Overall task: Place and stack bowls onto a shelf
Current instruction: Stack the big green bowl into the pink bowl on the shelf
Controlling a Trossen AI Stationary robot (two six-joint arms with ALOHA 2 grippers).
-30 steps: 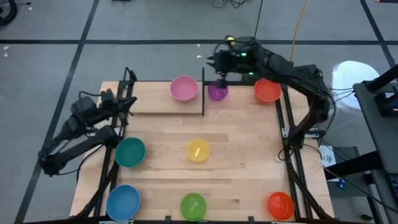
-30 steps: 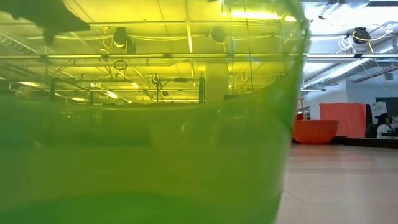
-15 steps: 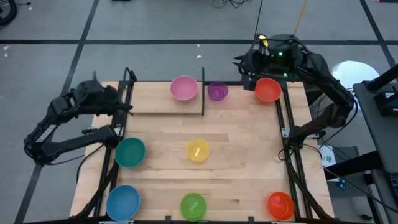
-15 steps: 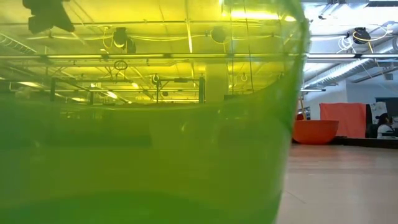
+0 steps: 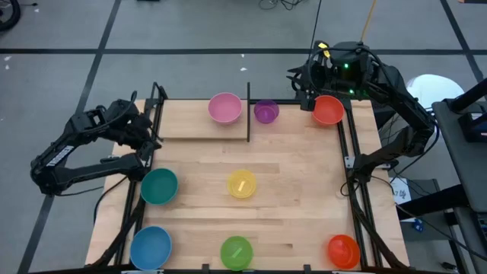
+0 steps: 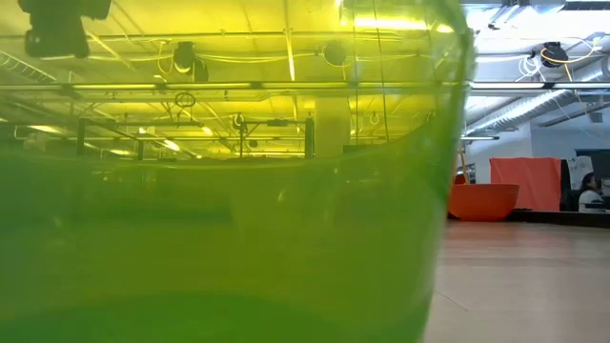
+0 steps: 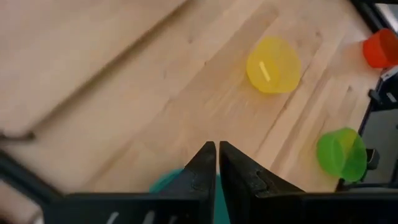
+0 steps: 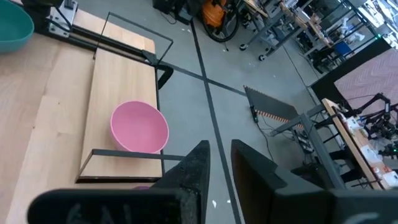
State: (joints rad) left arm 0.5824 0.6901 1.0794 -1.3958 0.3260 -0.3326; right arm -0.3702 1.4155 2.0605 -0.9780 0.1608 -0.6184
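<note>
The shelf [image 5: 190,122] lies along the table's far edge, and the pink bowl [image 5: 225,107] stands on it. The purple bowl [image 5: 265,112] sits just right of the black rod [image 5: 249,114]. An orange bowl [image 5: 328,109] stands in the far right corner. Teal [image 5: 159,186], yellow [image 5: 242,184], blue [image 5: 151,246], green [image 5: 237,251] and a second orange-red bowl [image 5: 343,250] rest on the tabletop. My right gripper [image 5: 303,82] hovers open beyond the far edge, between the purple and orange bowls, holding nothing. My left gripper [image 5: 144,133] is shut over the left edge, above the teal bowl [image 7: 165,182].
Black frame rails [image 5: 351,160] run along the table's left and right sides. The green bowl [image 6: 229,219] fills most of the low view, with an orange bowl [image 6: 483,200] behind it. Bare wood [image 5: 297,183] lies between the yellow bowl and the right rail. A person [image 6: 587,191] sits far off.
My right gripper has pulled away from above the purple bowl, toward the table's right and past its far edge, then held still. The purple bowl stays beside the rod. My left arm has raised its elbow and shifted, its gripper remaining near the left edge.
</note>
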